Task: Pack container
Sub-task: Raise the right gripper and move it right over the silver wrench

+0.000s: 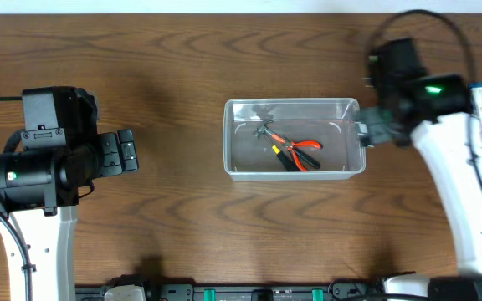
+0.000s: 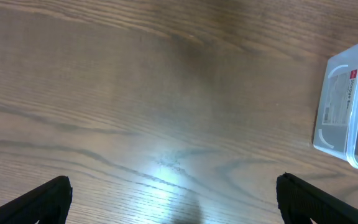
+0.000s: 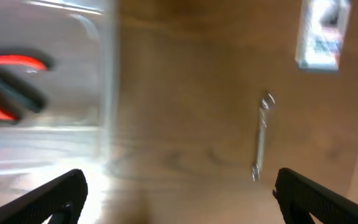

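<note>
Container (image 1: 294, 173) mid-table, right arm (image 1: 442, 142) moving fast at its right end, fingers (image 3: 51, 199) apart

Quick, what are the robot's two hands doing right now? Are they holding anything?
Left gripper: open, holding nothing.
Right gripper: open, holding nothing.

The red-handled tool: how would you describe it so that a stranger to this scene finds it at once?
A clear plastic container stands in the middle of the wooden table. Inside it, in the right half, lie the pliers. Their bright red handles set them apart from the dark-handled tool next to them and the small grey metal piece further left.
</note>
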Controlling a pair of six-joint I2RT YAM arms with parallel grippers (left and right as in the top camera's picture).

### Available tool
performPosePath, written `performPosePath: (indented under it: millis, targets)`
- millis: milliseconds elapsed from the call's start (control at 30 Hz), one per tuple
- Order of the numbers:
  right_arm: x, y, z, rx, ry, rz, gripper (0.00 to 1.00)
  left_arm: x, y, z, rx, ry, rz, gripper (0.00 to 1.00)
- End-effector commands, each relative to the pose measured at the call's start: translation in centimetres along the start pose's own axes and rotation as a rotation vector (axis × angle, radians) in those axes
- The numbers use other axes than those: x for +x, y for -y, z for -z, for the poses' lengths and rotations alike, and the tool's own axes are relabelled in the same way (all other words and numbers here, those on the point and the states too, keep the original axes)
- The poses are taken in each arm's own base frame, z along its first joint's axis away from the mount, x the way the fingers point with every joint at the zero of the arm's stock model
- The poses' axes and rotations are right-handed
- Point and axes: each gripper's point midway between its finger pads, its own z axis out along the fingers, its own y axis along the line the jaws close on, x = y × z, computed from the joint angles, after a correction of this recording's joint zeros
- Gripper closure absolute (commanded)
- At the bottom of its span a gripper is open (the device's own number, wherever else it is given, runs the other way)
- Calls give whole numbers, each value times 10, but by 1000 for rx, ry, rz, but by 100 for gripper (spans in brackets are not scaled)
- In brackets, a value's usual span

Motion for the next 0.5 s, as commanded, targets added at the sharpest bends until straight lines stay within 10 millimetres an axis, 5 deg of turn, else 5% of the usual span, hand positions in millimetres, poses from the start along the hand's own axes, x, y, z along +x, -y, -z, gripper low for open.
performPosePath:
  millis: [0, 233, 467]
  targets:
    - [11, 31, 25, -14, 61, -147, 1, 0, -3, -1, -11, -4, 13, 2]
    - [24, 24, 57, -250, 189, 36, 1, 0, -3, -1, -11, -4, 14, 2]
    - [47, 57, 46, -247, 131, -50, 1, 0, -3, -1, -11, -4, 14, 2]
